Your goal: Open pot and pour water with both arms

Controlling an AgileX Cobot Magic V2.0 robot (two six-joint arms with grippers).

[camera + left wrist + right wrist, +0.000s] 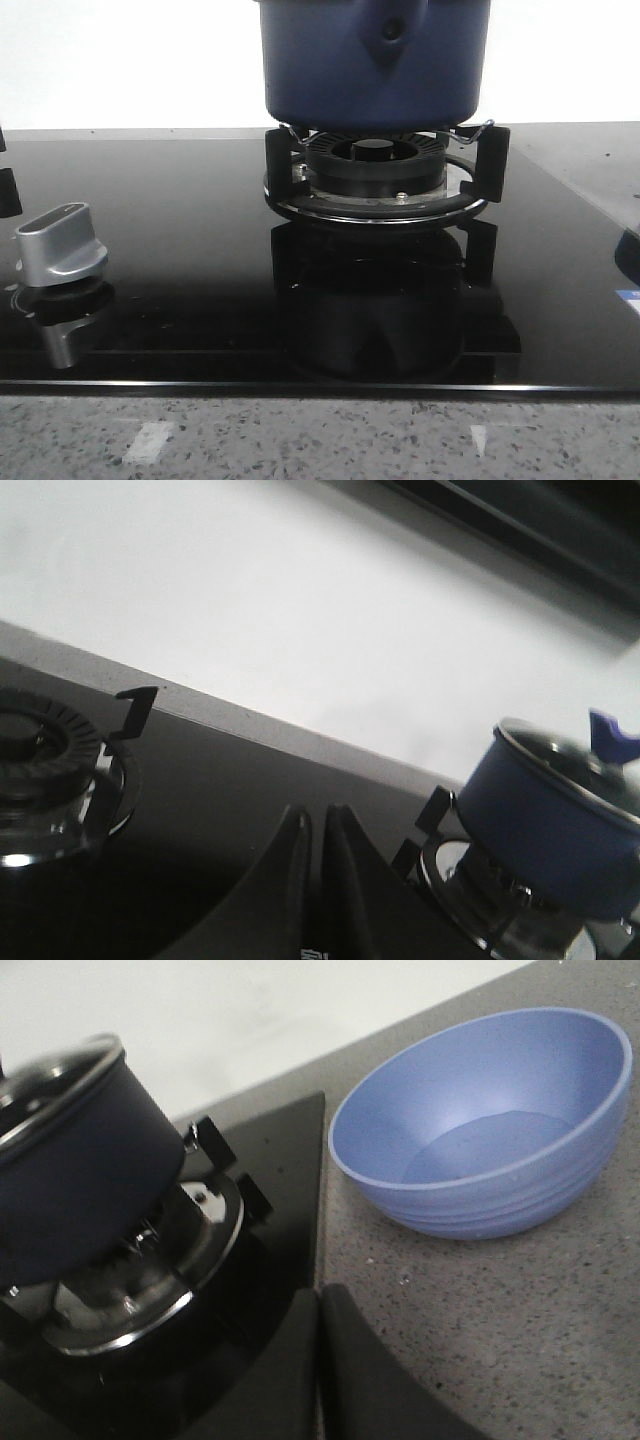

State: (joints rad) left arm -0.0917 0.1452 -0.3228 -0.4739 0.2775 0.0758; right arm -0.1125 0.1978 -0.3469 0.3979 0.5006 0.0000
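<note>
The dark-blue pot (372,62) stands on the black burner ring (378,178) at the middle back of the hob, its handle mount with a round hole facing me. In the left wrist view the pot (560,830) carries a glass lid with a blue knob (612,735). My left gripper (317,817) is shut with nothing in it, over the black glass beside the pot. The right wrist view shows the pot (75,1150) on one side and my right gripper (319,1298) shut and empty at the hob's edge. Neither gripper shows in the front view.
A light-blue bowl (490,1125) sits on the speckled stone counter (500,1320) right of the hob. A silver control knob (62,243) stands on the glass at the front left. A second burner (45,765) lies left of the pot.
</note>
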